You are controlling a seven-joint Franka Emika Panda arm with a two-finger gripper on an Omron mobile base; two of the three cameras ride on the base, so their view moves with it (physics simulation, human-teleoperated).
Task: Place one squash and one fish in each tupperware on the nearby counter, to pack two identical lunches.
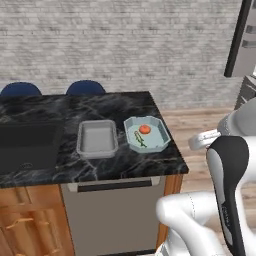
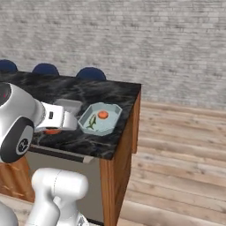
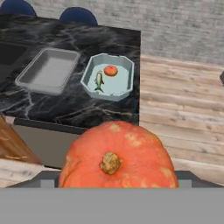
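- Left base view: counter [image 1: 100, 107] is black marble with white veins on a wooden base; octagonal pale blue tupperware [image 1: 161, 141] sits near the counter's right edge; one squash [image 1: 145, 129] lies in its far part; slender fish [image 1: 140, 139] lies just near-left of that squash, same tray; grey rectangular tray [image 1: 81, 141] stands just left of the tupperware, apart from it; black sink basin [image 1: 30, 145] is at far left; two blue chair backs [image 1: 85, 88] show behind the counter's far edge; white arm is at lower right.
- Right base view: tupperware [image 2: 110, 124] is near the counter's [image 2: 110, 95] right corner; squash [image 2: 103, 114] is in its far side, fish [image 2: 92, 122] left of it; grey tray [image 2: 73, 103] is partly hidden behind the arm; a second squash [image 2: 52, 131] shows as an orange sliver under the white wrist block; hand's fingers are hidden there.
- Hand view: large orange squash [image 3: 117, 157] sits right at the hand [image 3: 117, 180], stem facing the camera, covering the fingertips; hand stands wide, clamped on that squash as far as I can tell; beyond it lie the counter [image 3: 78, 109], the tupperware [image 3: 127, 89] with small squash [image 3: 110, 70] and fish [image 3: 99, 80] inside, and the grey tray [image 3: 26, 78] to the left; wood floor [image 3: 183, 100] is on the right.
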